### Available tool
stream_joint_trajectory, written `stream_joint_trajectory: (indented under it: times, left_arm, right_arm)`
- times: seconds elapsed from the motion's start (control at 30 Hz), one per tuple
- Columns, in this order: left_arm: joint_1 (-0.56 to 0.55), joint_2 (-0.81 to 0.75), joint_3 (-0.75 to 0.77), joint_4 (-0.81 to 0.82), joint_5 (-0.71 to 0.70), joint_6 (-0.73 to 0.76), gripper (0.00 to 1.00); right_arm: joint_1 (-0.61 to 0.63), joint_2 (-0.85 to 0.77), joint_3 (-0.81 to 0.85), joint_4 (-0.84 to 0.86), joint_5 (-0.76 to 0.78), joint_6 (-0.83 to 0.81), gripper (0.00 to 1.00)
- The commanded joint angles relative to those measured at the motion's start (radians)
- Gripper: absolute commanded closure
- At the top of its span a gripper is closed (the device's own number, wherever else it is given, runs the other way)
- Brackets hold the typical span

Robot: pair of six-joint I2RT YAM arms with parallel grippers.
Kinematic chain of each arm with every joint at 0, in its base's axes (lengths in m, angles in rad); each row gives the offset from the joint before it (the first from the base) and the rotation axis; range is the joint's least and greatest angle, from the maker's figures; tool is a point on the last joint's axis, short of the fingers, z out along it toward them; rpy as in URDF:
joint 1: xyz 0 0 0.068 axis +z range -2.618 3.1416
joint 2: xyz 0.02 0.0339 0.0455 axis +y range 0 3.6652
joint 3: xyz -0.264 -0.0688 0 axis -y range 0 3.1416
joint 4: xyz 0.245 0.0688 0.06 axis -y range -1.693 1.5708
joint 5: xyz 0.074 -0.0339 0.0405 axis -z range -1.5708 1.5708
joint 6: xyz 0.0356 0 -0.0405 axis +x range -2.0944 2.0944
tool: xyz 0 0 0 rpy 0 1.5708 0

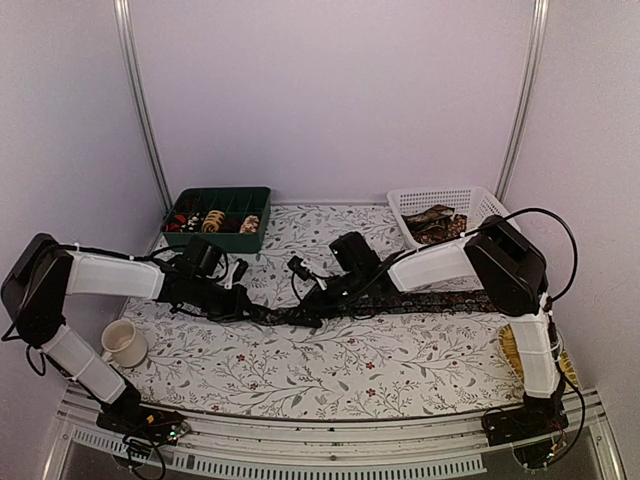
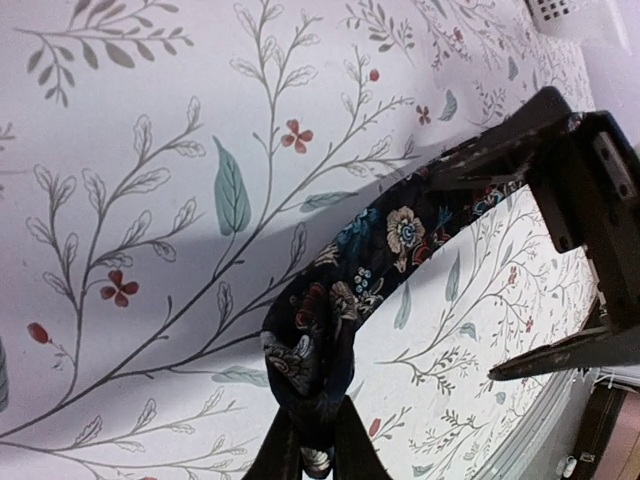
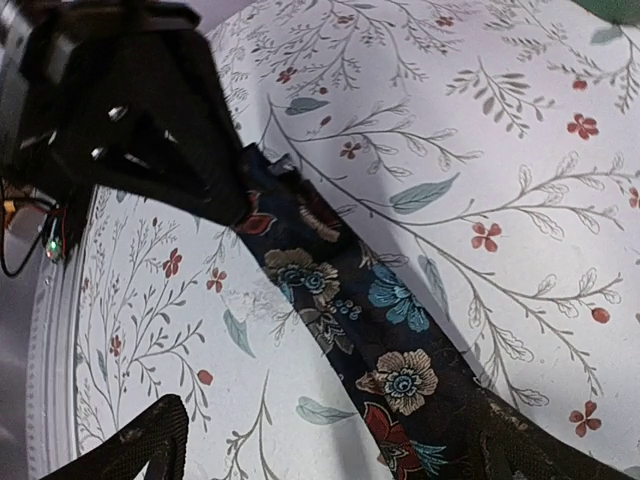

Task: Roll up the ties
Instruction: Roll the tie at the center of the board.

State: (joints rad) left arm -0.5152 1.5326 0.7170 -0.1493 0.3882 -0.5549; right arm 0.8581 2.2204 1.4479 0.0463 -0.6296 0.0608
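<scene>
Two pincers met at one tie [image 2: 400,230]: left pincer [image 2: 312,445] pinched its bunched end, right pincer [image 3: 340,450] stood wide astride it; unsupported cloth could unroll.

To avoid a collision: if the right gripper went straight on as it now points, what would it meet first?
Probably the dark floral tie lying between the open fingers of the right gripper; the left gripper, shut on its end, is further ahead. Depth is unclear.
</scene>
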Motion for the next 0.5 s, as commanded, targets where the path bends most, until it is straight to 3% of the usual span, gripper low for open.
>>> stream_joint_trajectory:
  times: [0.0,0.23,0.47]
  left_arm:
    - [0.003,-0.027,-0.022,-0.048,-0.029,-0.025,0.91]
    - [0.001,-0.017,-0.041,-0.007,-0.014,-0.065,0.91]
    - [0.001,-0.034,-0.061,0.009,-0.026,-0.079,0.91]
  right_arm:
    - [0.033,-0.166,-0.07,0.135,0.047,-0.366,0.03]
    - [0.085,-0.001,0.114,0.026,0.046,-0.567,0.01]
    - [0.129,0.147,0.272,-0.096,0.051,-0.644,0.0]
